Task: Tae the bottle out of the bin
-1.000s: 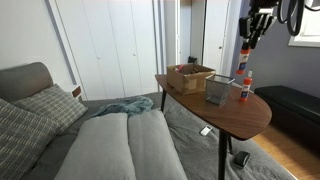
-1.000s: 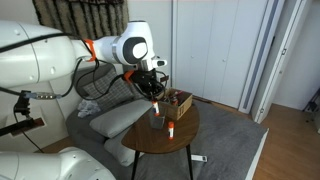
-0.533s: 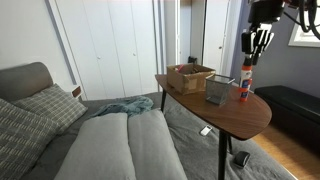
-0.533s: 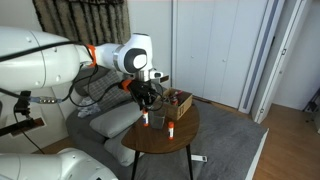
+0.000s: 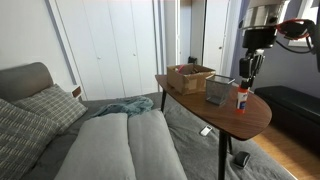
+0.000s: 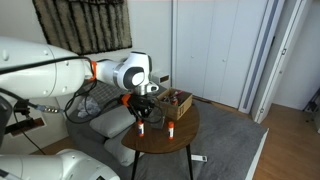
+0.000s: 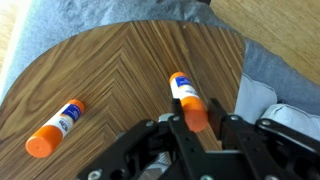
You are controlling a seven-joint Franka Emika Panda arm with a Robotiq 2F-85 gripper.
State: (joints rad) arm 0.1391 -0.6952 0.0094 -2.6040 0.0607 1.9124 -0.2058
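My gripper (image 7: 198, 119) is shut on the orange-red cap of the bottle (image 7: 186, 92). It holds the bottle upright, with its base at the wooden table top. In both exterior views the gripper (image 5: 249, 72) (image 6: 140, 111) hangs straight down over the bottle (image 6: 140, 127) (image 5: 241, 98). The grey bin (image 5: 219, 90) stands just beside the bottle, and the bottle is outside it. I cannot make out the bin in the wrist view.
A second, whiter bottle (image 7: 57, 128) (image 6: 171, 127) with an orange cap stands on the oval wooden table (image 5: 250, 118) nearby. A brown cardboard box (image 5: 190, 77) sits behind the bin. A grey sofa (image 5: 120, 145) lies beside the table.
The gripper has come down from high above the table with the bottle. It has also moved sideways away from the bin, and the bottle is now at table level.
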